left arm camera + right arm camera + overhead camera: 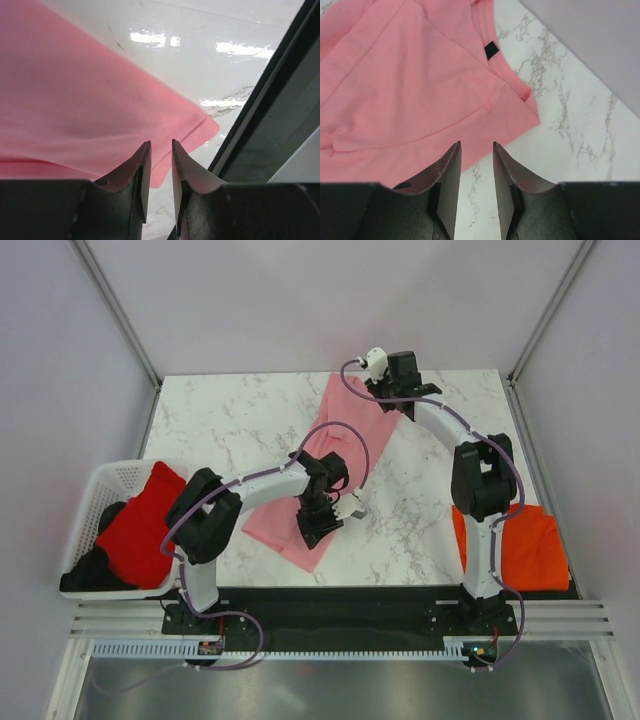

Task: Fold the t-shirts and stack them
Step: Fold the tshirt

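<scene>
- Top: I see the light pink fabric t-shirt (348, 425) lying diagonally on the white marbled table (230, 420), the red t-shirt (140, 525) in the white lattice basket (108, 473), and the bright orange t-shirt (532, 545) at far right.
- Left wrist: my left gripper (161, 170) is slightly parted and empty, by a pink corner.
- Right wrist: my right gripper (476, 170) is parted and empty, beside the collar end.

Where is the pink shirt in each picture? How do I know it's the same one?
Top view: the pink shirt lies slanted across the middle of the table.
Left wrist: the shirt fills the left side, with one corner pointing right.
Right wrist: the shirt fills the upper left, with its collar at the top.
Shared landmark: the white marble table under it.
</scene>
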You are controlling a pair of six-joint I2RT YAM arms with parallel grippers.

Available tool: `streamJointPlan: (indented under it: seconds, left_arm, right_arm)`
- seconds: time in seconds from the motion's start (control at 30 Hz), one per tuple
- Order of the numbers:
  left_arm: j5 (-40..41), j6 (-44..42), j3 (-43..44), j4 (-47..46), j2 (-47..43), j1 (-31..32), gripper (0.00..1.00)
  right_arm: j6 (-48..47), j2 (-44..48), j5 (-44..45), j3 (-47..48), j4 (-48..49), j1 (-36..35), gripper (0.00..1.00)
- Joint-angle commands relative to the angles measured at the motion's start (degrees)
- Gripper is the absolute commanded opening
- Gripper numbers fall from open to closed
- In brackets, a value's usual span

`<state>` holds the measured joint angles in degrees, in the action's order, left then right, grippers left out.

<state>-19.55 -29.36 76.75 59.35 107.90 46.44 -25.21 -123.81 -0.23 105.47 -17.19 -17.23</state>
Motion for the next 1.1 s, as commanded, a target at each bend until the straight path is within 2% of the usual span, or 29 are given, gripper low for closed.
streamJointPlan:
  seconds: [0.0, 0.2, 0.4, 0.57, 0.77, 1.07]
  left_arm:
    - [1.27, 0.80, -3.18, -7.75, 0.91, -0.29, 0.30]
    - [-0.39, 0.71, -7.31, -10.66, 3.01, -0.20, 0.29]
    - [-2.68, 0.80, -5.56, -11.28, 6.62, 0.14, 0.29]
    - [-5.05, 1.94, -0.39, -11.19, 9.95, 2.25, 0.29]
    - [-7.78, 3.79, 8.76, -9.52, 15.05, 6.11, 0.29]
    - [-11.30, 5.89, 19.66, -6.09, 20.15, 9.99, 0.29]
  right_arm:
    - [2.89, -0.47, -1.44, -5.61, -0.04, -0.34, 0.40]
    - [4.03, -4.24, -1.70, -4.84, -0.91, -0.34, 0.39]
    - [2.89, -8.54, -1.18, -1.33, -1.79, -0.34, 0.39]
    - [0.34, -12.85, -0.56, 3.68, -3.54, -0.43, 0.39]
    - [-0.01, -21.55, -1.35, 18.43, -7.85, -0.43, 0.39]
    - [-0.54, -26.48, -5.83, 27.59, -7.77, -0.96, 0.41]
